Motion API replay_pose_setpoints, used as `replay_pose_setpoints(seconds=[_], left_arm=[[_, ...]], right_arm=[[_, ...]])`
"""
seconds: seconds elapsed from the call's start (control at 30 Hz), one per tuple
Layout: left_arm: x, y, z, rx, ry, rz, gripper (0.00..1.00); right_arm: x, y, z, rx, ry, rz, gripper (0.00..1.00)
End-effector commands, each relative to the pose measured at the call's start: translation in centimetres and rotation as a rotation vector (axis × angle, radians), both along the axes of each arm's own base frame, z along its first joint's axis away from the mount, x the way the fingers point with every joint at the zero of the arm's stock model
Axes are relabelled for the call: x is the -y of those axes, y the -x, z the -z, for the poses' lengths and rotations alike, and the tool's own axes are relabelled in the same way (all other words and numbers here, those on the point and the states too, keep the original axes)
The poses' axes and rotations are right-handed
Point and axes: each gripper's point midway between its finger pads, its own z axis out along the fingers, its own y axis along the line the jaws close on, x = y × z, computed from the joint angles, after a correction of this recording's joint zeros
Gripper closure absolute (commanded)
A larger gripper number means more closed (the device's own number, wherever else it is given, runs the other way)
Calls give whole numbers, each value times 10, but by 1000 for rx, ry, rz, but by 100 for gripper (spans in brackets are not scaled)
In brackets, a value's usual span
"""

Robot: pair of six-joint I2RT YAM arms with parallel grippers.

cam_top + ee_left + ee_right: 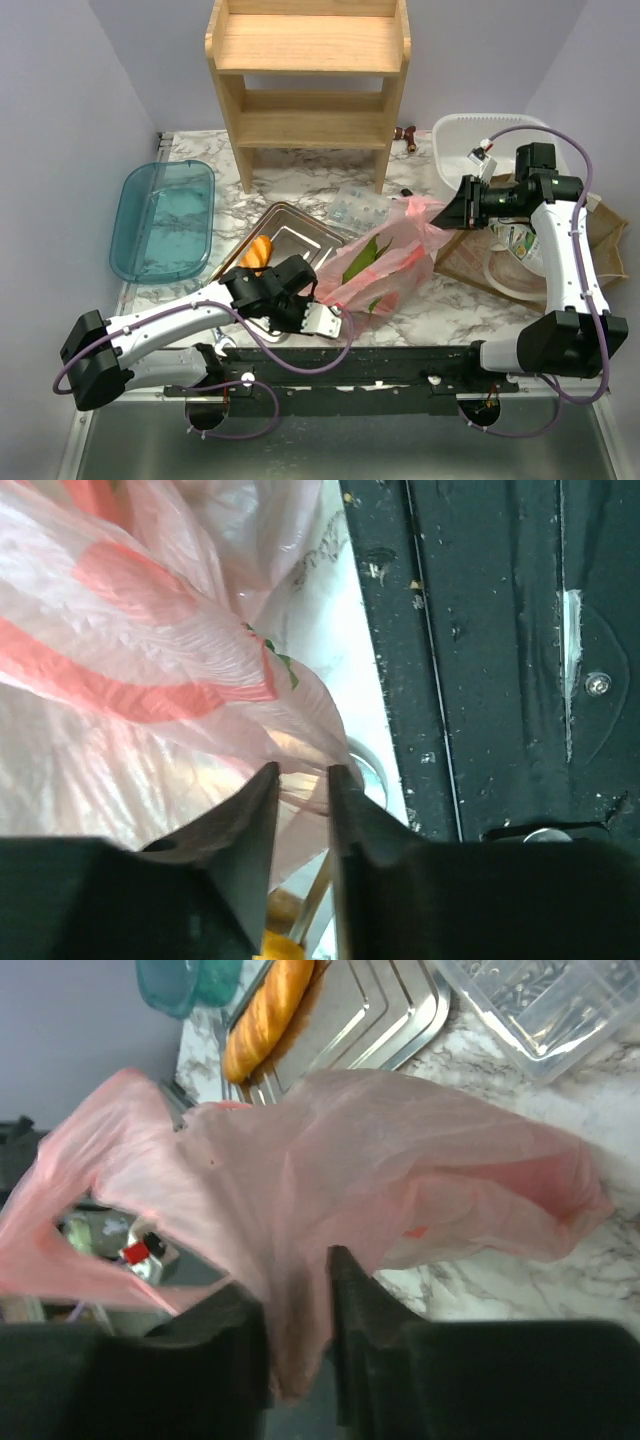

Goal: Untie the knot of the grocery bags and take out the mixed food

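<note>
The pink grocery bag (385, 262) lies slumped on the marble table, between both grippers. Green leaves of the mixed food (360, 262) show through its film, with a green scrap (280, 662) in the left wrist view. My left gripper (335, 312) (302, 780) is partly open at a fold at the bag's near bottom corner. My right gripper (452, 212) (295, 1290) is partly open around bunched film at the bag's top. One handle loop (60, 1245) hangs open beside it. No view shows the knot.
A steel tray (300, 225) (370, 1010) holding a golden bread loaf (258, 252) (270, 1015) sits left of the bag. A clear container (362, 205), wooden shelf (310, 80), teal lid (165, 215), white basin (480, 140) and brown paper bag (600, 240) surround it.
</note>
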Motion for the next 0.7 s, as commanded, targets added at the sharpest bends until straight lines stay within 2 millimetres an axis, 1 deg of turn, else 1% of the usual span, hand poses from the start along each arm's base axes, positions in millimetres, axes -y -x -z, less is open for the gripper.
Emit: replay_pose_setpoints(seconds=[0.0,0.03,0.07,0.1,0.13,0.2,0.23,0.27,0.33,0.4,0.43,0.47,0.5,0.53,0.57,0.6,0.67], left_arm=[[31,-17,-58,58,181,-69,64],[39,-12,-79,18,248,-77,60],[45,-7,-98,-19,311,-83,56],[51,-5,-119,-33,374,-93,54],[55,-2,-135,-61,422,-105,51],[61,1,-168,-84,510,-111,50],[63,-4,-181,-85,546,-136,49],[65,-11,-195,-85,582,-182,47],[69,-34,-218,-71,653,-291,40],[69,-69,-230,-11,688,-454,32],[68,-84,-229,15,682,-519,28],[68,-96,-227,26,673,-562,27],[69,-104,-224,23,664,-588,24],[71,-112,-218,18,650,-612,20],[73,-117,-213,10,636,-632,17],[77,-120,-207,-11,627,-644,16],[85,-124,-199,-49,621,-647,12]], right_arm=[[2,11,-14,122,66,-73,41],[5,10,-20,143,91,-78,31],[9,4,-27,181,123,-74,23],[13,-1,-37,224,159,-68,20],[17,-5,-45,259,195,-54,18],[27,-15,-64,337,267,-14,16],[30,-20,-77,387,292,10,15],[33,-24,-89,440,315,24,12],[38,-31,-114,543,346,62,7],[33,-34,-135,619,335,54,3],[26,-33,-142,639,318,37,2],[13,-32,-148,656,308,4,0],[0,-32,-148,667,326,-19,0],[-23,-28,-144,686,349,-77,0],[-35,-28,-137,706,404,-94,0],[-53,-24,-131,729,430,-131,0],[-75,-16,-119,758,492,-178,0]])
